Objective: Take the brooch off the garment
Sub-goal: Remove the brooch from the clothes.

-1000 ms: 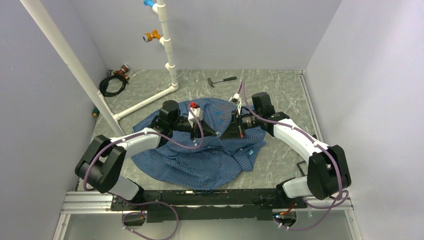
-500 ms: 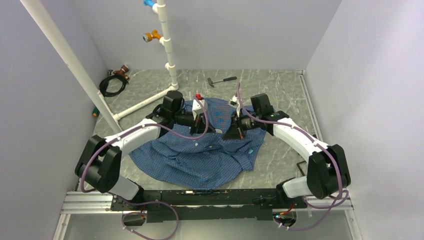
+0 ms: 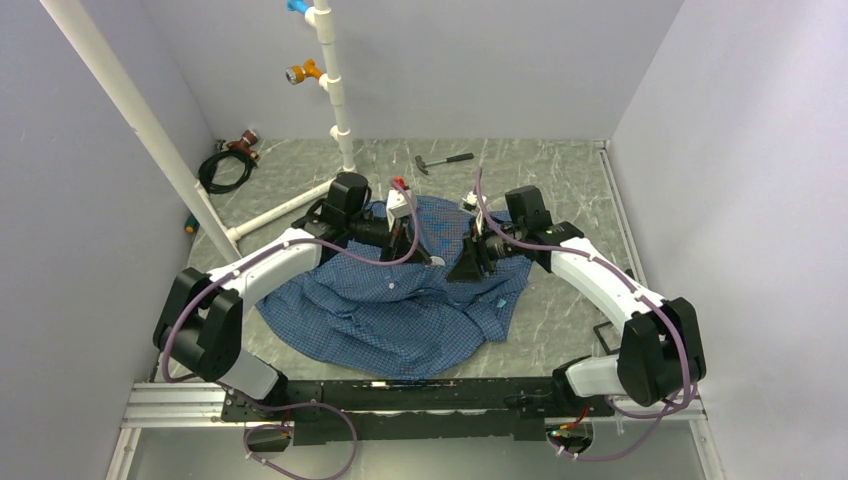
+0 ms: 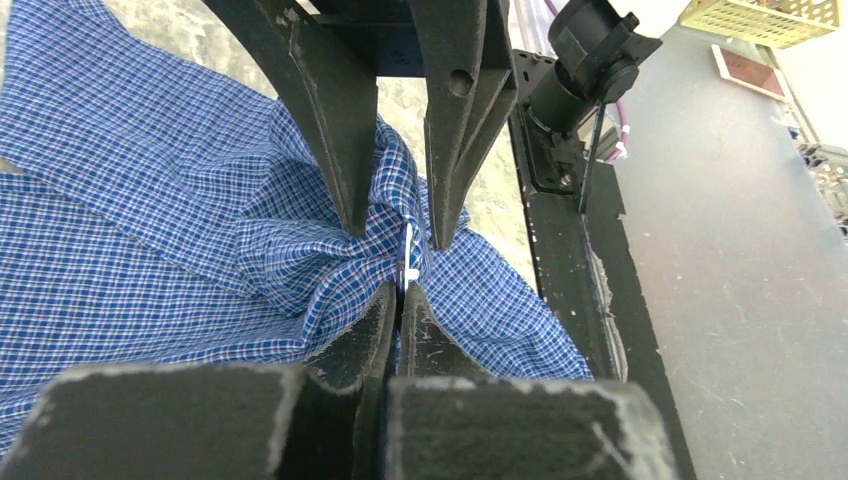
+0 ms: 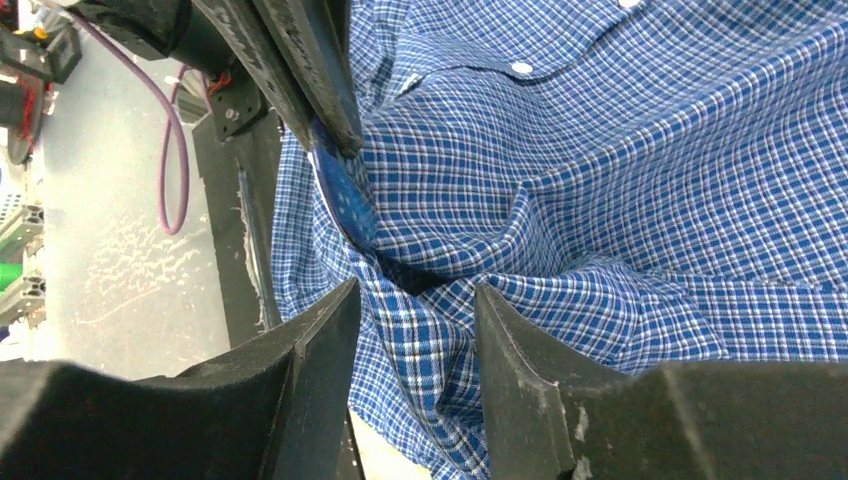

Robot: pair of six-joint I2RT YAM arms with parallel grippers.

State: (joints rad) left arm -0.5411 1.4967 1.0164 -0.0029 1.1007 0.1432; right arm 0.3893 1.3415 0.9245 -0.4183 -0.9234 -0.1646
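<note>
Spreading over the table [image 3: 560, 180] beneath both arms, the garment [image 3: 400, 320] lies crumpled, with one fold drawn up into a peak where the two tools meet nose to nose. The right gripper [image 5: 415, 290] faces that peak with its jaws parted to a middling width; checked cloth bulges into the gap between them, but neither finger looks pressed against it. The left gripper [image 4: 402, 290] points straight at it from the opposite side, jaws pinched tight together, and the tension creases in the shirt all run to its tips, so it appears to be clamped on the rim of the brooch. Right at those closed tips, just ahead of them and between the right tool's spread fingers, sits a small pale glint [image 4: 409, 262], standing roughly upright along the crest of the fold. The brooch itself can be made out as a thin shiny disc, the glint at those tips, though no pink face shows in any view. It lies directly in front of the left tool, held at its tips, making that the nearer arm. My judgement is that the coming move turns on pulling along the line joining the two tools.
</note>
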